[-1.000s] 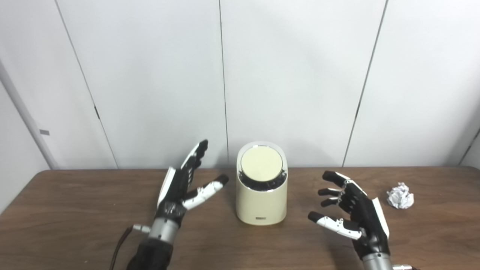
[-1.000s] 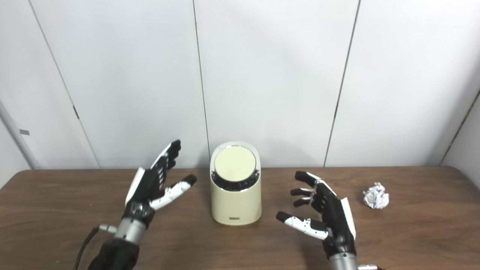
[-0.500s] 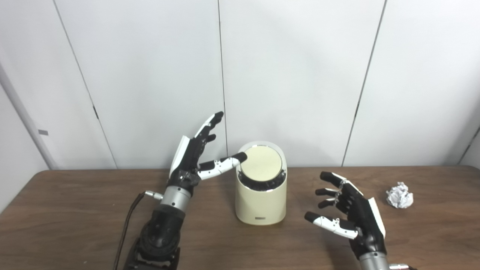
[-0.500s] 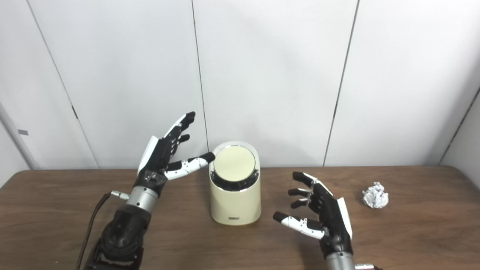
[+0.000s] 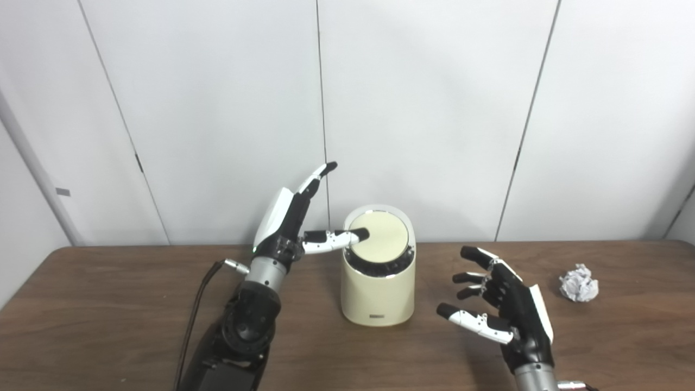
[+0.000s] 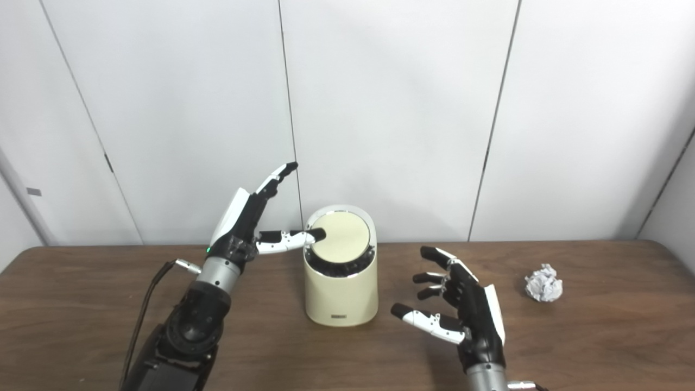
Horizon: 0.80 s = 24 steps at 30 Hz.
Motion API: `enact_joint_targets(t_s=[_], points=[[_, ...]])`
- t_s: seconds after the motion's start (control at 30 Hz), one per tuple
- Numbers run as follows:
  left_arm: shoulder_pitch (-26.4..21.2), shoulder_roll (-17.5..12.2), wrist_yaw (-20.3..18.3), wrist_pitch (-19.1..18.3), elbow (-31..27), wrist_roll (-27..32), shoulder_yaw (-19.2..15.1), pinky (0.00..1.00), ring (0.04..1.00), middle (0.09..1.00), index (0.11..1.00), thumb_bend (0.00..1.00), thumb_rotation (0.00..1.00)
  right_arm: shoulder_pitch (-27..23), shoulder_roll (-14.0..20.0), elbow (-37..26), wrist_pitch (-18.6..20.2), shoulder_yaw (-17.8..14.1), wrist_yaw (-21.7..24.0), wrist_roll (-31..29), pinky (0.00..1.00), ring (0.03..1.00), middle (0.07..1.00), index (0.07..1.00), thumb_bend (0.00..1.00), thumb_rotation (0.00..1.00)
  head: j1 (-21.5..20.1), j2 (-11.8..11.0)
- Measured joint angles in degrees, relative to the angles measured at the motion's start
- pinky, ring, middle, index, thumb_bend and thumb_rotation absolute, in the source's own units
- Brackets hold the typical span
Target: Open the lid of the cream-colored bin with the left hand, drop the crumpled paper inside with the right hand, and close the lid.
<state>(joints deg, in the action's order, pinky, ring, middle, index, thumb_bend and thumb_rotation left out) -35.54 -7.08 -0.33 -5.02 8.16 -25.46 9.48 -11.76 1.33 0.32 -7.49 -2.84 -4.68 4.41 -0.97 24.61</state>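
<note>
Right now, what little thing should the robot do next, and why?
Probably press the left hand's thumb down on the lid. Its tip hovers over the lid's left edge, the bin is shut, and the paper lies untouched right of the open right hand.

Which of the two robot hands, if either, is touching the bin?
Neither: the left robot hand's thumb tip is still above the lid of the cream bin. The right robot hand hovers open beside it, touching nothing.

No readable text anywhere; small dark label low on the front of the bin (image 5: pixel 378 282), center frame, too small to read.
</note>
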Motion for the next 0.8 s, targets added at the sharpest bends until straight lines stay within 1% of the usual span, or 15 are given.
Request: enact_joint_targets(t_s=[0.07, 0.13, 0.3, 0.43, 0.5, 0.67, 0.8], points=[[-0.71, -0.57, 0.04, 0.26, 0.76, -1.17, 0.55, 0.83, 0.952, 0.963, 0.979, 0.92, 0.24, -0.28, -0.01, 0.33, -0.01, -0.04, -0.19, 0.1, 0.48, 0.601, 0.777, 0.721, 0.76, 0.12, -0.09, -0.09], [-1.59, -0.91, 0.07, 0.86, 1.58, -1.92, 1.02, 0.83, 0.968, 0.974, 0.988, 0.93, 0.24, -0.46, -0.09, 0.3, -0.02, -0.01, -0.45, 0.1, 0.48, 0.605, 0.776, 0.721, 0.76, 0.11, -0.09, -0.17], [-3.88, -1.11, 0.01, 1.68, 3.24, -3.54, 2.33, 0.81, 0.965, 0.991, 0.988, 0.97, 0.22, -0.52, -0.42, 0.28, -0.02, 0.13, -0.45, -0.05, 0.47, 0.616, 0.789, 0.727, 0.76, 0.13, -0.35, -0.26], [-4.75, -1.12, 0.0, 1.73, 4.02, -4.59, 3.22, 0.83, 0.981, 0.997, 0.988, 0.98, 0.21, -0.52, -0.52, 0.22, -0.02, 0.3, -0.46, -0.14, 0.47, 0.616, 0.784, 0.727, 0.77, 0.14, -0.88, -0.35], [-4.89, -1.13, 0.0, 1.75, 4.22, -5.29, 3.61, 0.84, 0.995, 1.0, 0.994, 0.98, 0.22, -0.52, -0.55, 0.2, -0.02, 0.32, -0.54, 0.0, 0.47, 0.609, 0.777, 0.728, 0.76, 0.12, -0.88, -0.35], [-5.45, -1.33, 0.02, 1.77, 5.84, -7.12, 4.9, 0.8, 0.953, 0.98, 0.998, 0.98, 0.23, -0.52, -0.68, 0.19, -0.02, 0.56, -0.58, 0.26, 0.44, 0.598, 0.777, 0.729, 0.76, 0.11, -1.06, -0.26], [-5.77, -1.49, 0.01, 1.77, 5.97, -8.36, 5.8, 0.82, 0.964, 0.977, 1.0, 0.99, 0.26, -0.53, -0.74, 0.18, -0.03, 0.85, -0.57, 0.27, 0.43, 0.596, 0.777, 0.729, 0.77, 0.12, -0.97, -0.09]])
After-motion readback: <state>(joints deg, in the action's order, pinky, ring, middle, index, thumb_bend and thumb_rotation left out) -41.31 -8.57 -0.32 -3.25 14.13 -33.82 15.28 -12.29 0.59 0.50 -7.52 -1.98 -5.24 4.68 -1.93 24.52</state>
